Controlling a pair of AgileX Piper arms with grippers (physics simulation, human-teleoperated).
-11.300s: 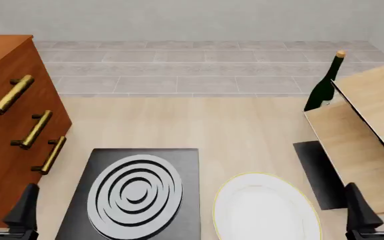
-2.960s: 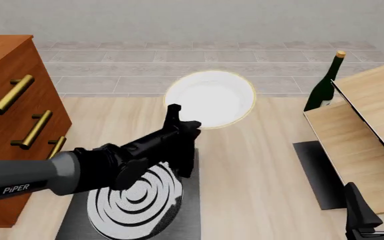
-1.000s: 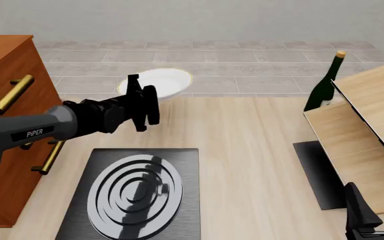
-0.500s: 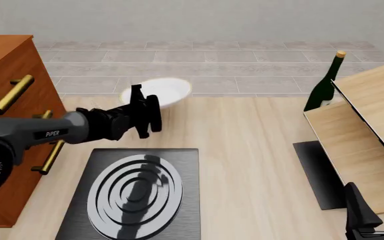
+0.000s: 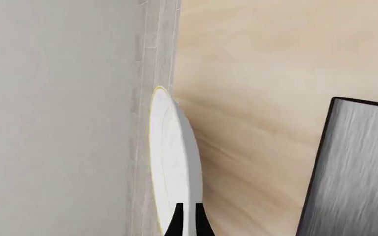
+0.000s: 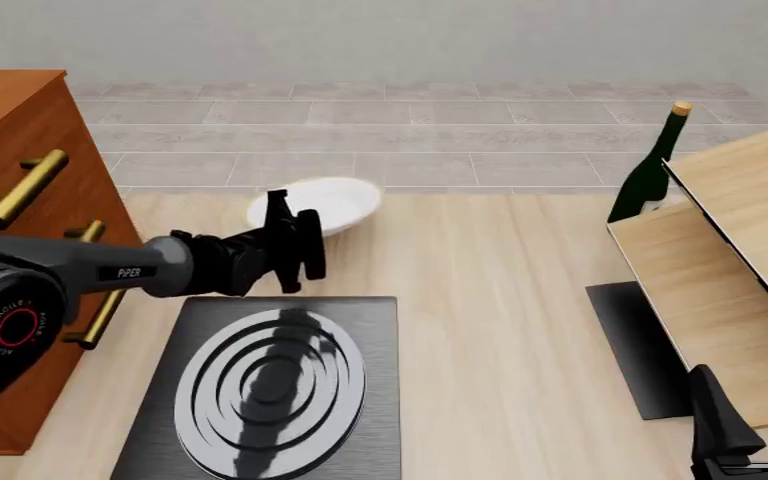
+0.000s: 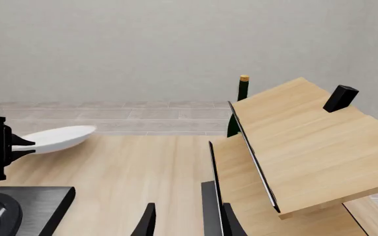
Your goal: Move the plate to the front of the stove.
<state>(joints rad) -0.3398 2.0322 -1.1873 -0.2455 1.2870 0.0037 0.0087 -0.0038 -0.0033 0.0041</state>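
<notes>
Our left pincer (image 6: 293, 238) is clamped on the plate (image 6: 320, 204), held tilted above the bench just beyond the stove (image 6: 271, 385); we judge lowering comes next.

Setting: a simulated domestic kitchen, rendered rather than photographed; surfaces are flat-shaded and uniformly lit.

Evidence noted:
- A light wood-grain counter (image 6: 491, 300) is taken as the work surface.
- A black stove (image 6: 271, 385) with one burner of grey concentric rings is set on it.
- A white plate (image 6: 324, 203) with a gold rim is seen beyond the stove.
- A dark green wine bottle (image 6: 650, 175) with a cork is stood at the far right.
- A wooden chest of drawers (image 6: 17, 230) with brass bar handles is placed at the left.
- A pale wooden shelf unit (image 6: 724, 270) is seen at the right.
- Grey floor tiles (image 6: 398, 140) and a plain grey wall (image 6: 384, 40) are visible behind.
</notes>
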